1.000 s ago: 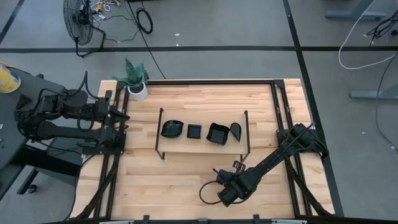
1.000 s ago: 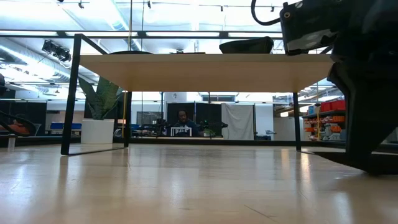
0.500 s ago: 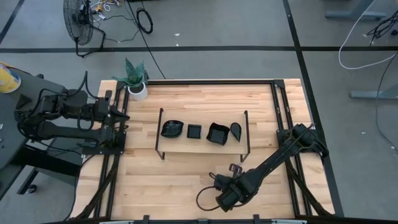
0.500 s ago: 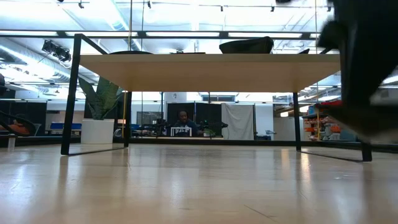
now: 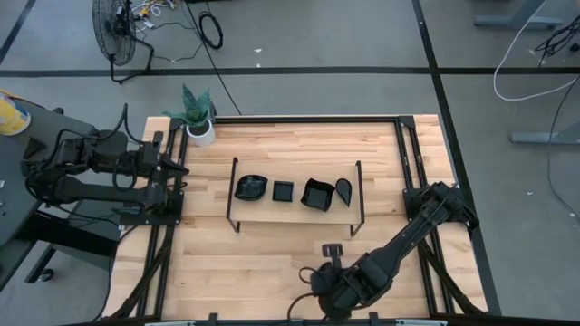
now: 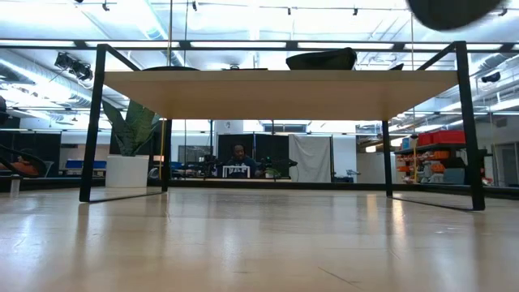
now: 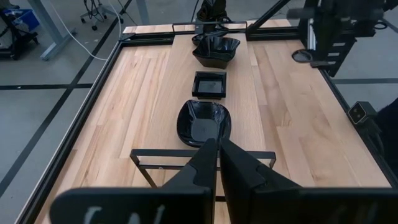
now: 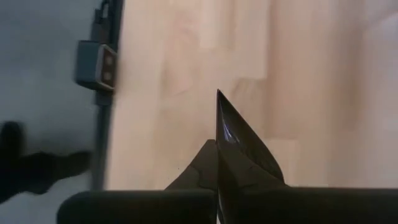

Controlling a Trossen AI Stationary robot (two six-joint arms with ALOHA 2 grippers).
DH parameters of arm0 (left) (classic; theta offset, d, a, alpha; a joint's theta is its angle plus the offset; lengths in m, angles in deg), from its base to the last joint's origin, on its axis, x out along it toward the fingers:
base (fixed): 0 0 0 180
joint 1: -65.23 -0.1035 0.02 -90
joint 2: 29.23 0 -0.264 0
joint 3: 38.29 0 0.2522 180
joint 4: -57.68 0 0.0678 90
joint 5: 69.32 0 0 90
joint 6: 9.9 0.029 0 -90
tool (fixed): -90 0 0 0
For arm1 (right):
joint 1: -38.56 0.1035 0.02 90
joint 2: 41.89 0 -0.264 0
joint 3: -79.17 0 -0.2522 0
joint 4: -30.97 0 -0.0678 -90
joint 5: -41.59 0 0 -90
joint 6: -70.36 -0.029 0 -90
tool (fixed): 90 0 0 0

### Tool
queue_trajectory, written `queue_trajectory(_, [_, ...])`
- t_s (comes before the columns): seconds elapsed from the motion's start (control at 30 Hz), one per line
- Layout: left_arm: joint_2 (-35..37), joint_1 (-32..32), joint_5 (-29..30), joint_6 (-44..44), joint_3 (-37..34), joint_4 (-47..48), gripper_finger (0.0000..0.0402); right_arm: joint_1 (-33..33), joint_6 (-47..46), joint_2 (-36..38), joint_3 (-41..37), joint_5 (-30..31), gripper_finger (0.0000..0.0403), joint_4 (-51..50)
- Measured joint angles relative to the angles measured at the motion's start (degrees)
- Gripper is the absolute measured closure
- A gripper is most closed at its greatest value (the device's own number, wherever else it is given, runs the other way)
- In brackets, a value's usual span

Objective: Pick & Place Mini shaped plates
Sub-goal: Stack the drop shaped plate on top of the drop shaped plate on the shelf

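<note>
Overhead, the pale wooden tabletop (image 5: 272,145) carries a thin black wire frame (image 5: 294,194) holding a light wooden shelf board, and on that board four small glossy black plates stand in a row: a wavy leaf-shaped plate (image 5: 250,187), a small square plate (image 5: 284,191), a larger square-ish plate with raised corners (image 5: 317,194) and a teardrop plate (image 5: 343,190). Each is apart from its neighbour, and none holds anything. A white pot with a green plant (image 5: 198,119) stands at the tabletop's far left corner. The left claw (image 5: 181,170) waits at the left edge, fingers together. The right arm reaches along the near edge, well apart from the plates; its claw's tip is hard to make out from here.

At table height, the shelf board shows as a slab on black legs, with one dark plate (image 6: 321,59) visible on top and the pot to the left behind it. A person sits far back in the room.

The left wrist camera looks along the row of plates past its closed fingers (image 7: 217,163).

The right wrist camera shows the right claw (image 8: 219,163) shut on another black teardrop plate, over bare wood by the tabletop's edge.
</note>
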Motion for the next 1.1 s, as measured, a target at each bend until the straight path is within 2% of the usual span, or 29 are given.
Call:
queue_trajectory(0.1, [0.0, 0.0, 0.0, 0.0, 0.0, 0.0, 0.0376, 0.0, 5.5, 1.1, 1.4, 3.5, 0.0403, -3.5])
queue_trajectory(0.23, [0.0, 0.0, 0.0, 0.0, 0.0, 0.0, 0.0376, -1.5, 14.8, 4.0, 0.2, 4.8, 0.0403, -6.1])
queue_trajectory(0.47, [0.0, 0.0, 0.0, 0.0, 0.0, 0.0, 0.0376, -3.8, 29.4, 14.7, -5.2, 7.8, 0.0403, -7.6])
queue_trajectory(0.73, [0.0, 0.0, 0.0, 0.0, 0.0, 0.0, 0.0376, -7.6, 51.1, 29.2, -18.5, 8.0, 0.0403, -6.6])
queue_trajectory(0.93, [0.0, 0.0, 0.0, 0.0, 0.0, 0.0, 0.0376, -11.0, 73.3, 38.1, -29.3, 7.5, 0.0403, -4.6])
queue_trajectory(1.1, [0.0, 0.0, 0.0, 0.0, 0.0, 0.0, 0.0376, -14.0, 87.8, 44.3, -35.7, 1.6, 0.0403, -1.7])
